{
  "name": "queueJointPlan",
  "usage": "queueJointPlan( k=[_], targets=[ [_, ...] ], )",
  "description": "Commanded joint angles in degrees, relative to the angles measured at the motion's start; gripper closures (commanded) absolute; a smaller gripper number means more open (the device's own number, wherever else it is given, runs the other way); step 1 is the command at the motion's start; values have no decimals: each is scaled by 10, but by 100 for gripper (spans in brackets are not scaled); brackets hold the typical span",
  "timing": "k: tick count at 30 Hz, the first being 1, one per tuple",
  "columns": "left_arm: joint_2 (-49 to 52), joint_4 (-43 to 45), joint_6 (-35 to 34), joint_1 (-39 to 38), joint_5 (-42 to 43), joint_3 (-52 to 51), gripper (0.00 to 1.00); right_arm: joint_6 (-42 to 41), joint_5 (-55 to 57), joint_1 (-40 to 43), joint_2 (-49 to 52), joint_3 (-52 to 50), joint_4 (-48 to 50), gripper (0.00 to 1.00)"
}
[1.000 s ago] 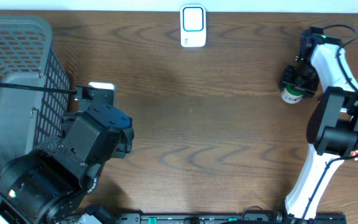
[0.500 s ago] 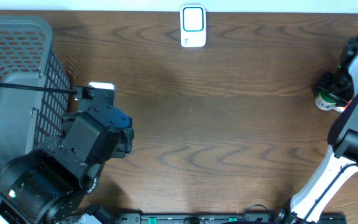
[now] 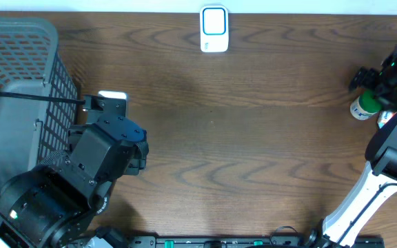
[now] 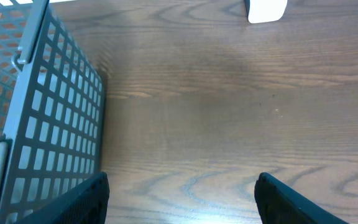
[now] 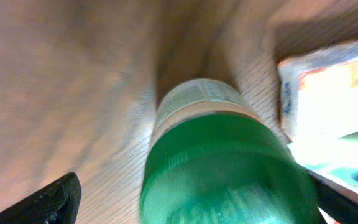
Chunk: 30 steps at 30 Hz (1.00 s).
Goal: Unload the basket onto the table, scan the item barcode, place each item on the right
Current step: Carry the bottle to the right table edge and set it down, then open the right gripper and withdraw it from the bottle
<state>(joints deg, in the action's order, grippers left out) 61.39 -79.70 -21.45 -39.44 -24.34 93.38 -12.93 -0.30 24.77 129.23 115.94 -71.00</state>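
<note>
The left gripper (image 4: pixel 182 202) hangs spread and empty beside the grey plastic mesh basket (image 3: pixel 19 83). At the far right edge, the small white-labelled bottle with a green cap (image 3: pixel 364 105) stands cap-up on the brown wooden table (image 3: pixel 253 138) — between the wide-apart fingers of the right gripper (image 5: pixel 197 200), unclamped.

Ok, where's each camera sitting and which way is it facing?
Overhead: above the table, looking straight down at basket, scanner, green-capped bottle; left arm, right arm show.
Left wrist: high, facing past the basket toward the scanner; left fingers at bottom edge.
Right wrist: tight on the bottle; right fingers either side.
Shared: overhead and left wrist both show basket, scanner.
</note>
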Motion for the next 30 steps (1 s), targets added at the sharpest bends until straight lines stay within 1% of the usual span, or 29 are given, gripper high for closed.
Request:
queueJointPlan(
  k=[1, 5, 11, 21, 27, 30],
  targets=[
    [0, -2, -7, 2, -8, 5, 25, 10, -18, -17, -84, 49, -13, 1],
    [0, -2, -7, 2, -8, 5, 25, 10, -18, -33, -165, 52, -10, 1],
    [0, -2, -7, 2, -8, 5, 25, 10, -70, -65, -267, 52, -37, 1],
    [0, -2, -7, 2, -8, 5, 25, 31, -73, -156, -427, 52, -92, 1],
    [0, -2, -7, 2, -8, 5, 25, 31, -73, -164, -511, 52, -219, 1],
    [0, -2, -7, 2, -8, 5, 25, 32, -73, -164, -541, 52, -263, 1]
  ],
)
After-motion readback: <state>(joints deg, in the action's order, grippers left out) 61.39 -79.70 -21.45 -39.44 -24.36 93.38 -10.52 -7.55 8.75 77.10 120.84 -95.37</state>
